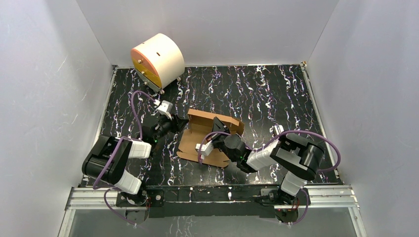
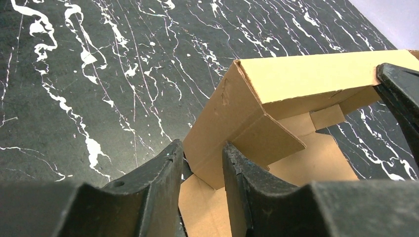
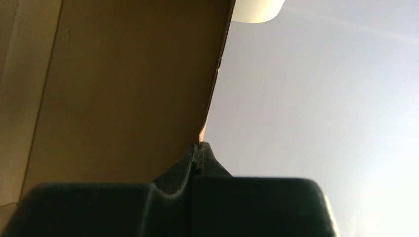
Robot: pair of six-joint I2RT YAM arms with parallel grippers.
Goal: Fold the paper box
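The brown paper box [image 1: 197, 140] lies partly folded in the middle of the table, its far wall raised. In the left wrist view its left side wall [image 2: 232, 123] stands up with a corner flap folded inward. My left gripper [image 2: 202, 158] is open, and the wall's lower corner sits between its fingers [image 2: 165, 170]. In the top view the left gripper [image 1: 174, 124] is at the box's left edge. My right gripper [image 3: 198, 148] is shut on a thin edge of a raised cardboard panel [image 3: 123, 89]. It reaches over the box's middle [image 1: 217, 127], and one of its fingers shows in the left wrist view [image 2: 400, 94].
A cream cylinder with an orange face [image 1: 157, 60] stands at the table's back left corner. The black marbled table [image 1: 267, 94] is enclosed by grey walls.
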